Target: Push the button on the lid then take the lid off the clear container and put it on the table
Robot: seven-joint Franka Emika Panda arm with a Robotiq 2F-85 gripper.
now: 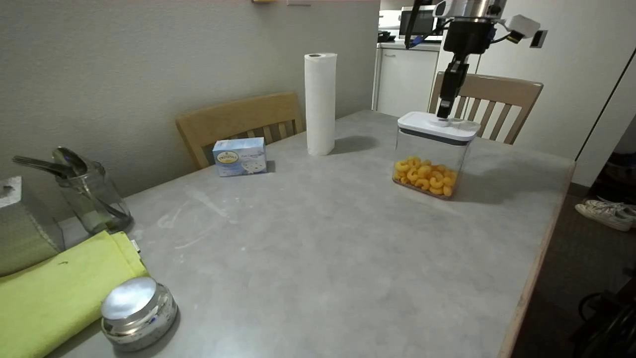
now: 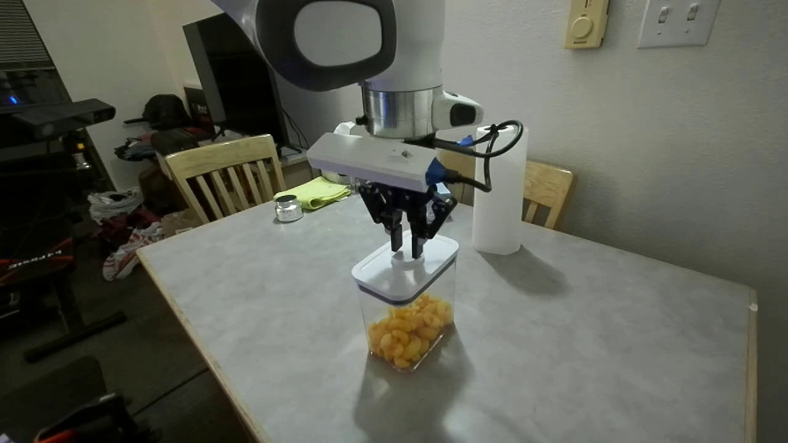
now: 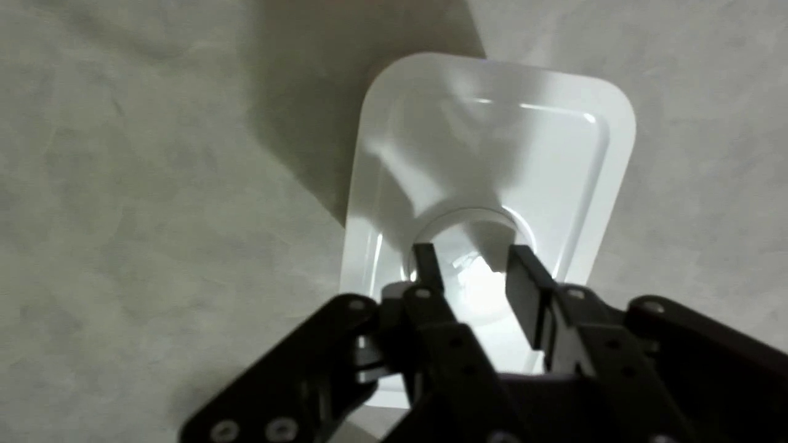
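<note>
The clear container [image 1: 428,161] stands upright on the light grey table [image 1: 318,263] with yellow-orange food pieces inside; it also shows in an exterior view [image 2: 411,329]. The white lid [image 2: 386,280] sits flat on top of it and fills the middle of the wrist view [image 3: 498,141]. The round white button [image 2: 407,261] stands slightly raised at the lid's centre. My gripper [image 2: 407,250] points down right over the button, fingers parted with nothing held between them. In the wrist view the fingertips [image 3: 471,247] overlap the button [image 3: 471,289]. I cannot tell whether they touch it.
A paper towel roll [image 1: 320,104] stands near the wall side, with a blue-white box [image 1: 240,157] beyond it. A metal tin [image 1: 139,314], a yellow-green cloth [image 1: 69,293] and a glass jar with cutlery [image 1: 97,199] are at the far end. Chairs [image 1: 238,122] line the table.
</note>
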